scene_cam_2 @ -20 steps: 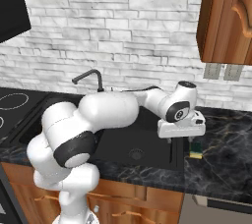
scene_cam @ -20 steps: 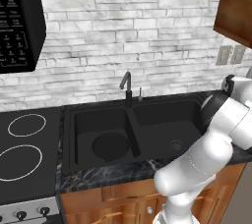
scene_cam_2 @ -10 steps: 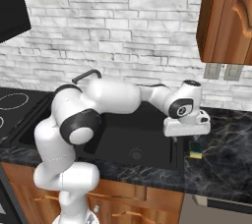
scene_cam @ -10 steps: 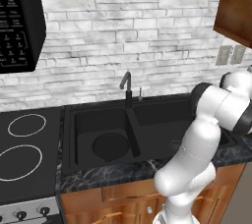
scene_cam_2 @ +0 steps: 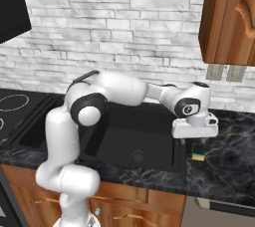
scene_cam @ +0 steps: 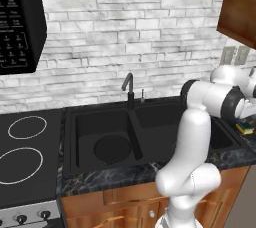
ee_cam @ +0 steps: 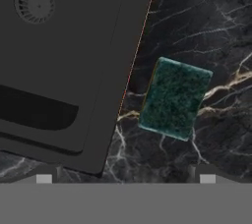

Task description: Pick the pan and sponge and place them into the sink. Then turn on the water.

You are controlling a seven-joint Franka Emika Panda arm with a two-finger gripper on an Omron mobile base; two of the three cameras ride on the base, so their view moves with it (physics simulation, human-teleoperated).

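Half of sponge (scene_cam: 245, 127) hidden behind arm; pincer (scene_cam_2: 188, 147) open above.

The pan (scene_cam: 112, 149) is seated in the left basin of the sink (scene_cam: 75, 164), with the faucet (scene_cam: 128, 88) placed behind the divider. The sponge (ee_cam: 174, 98) is laid on the counter (ee_cam: 216, 36) just right of the sink, under the gripper (scene_cam_2: 195, 141). The stove (scene_cam: 25, 172) is located left of the sink.

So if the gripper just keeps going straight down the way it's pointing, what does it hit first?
Most likely the sponge, green side up on the counter just right of the sink. The open gripper hangs above it, though depth is hard to judge.
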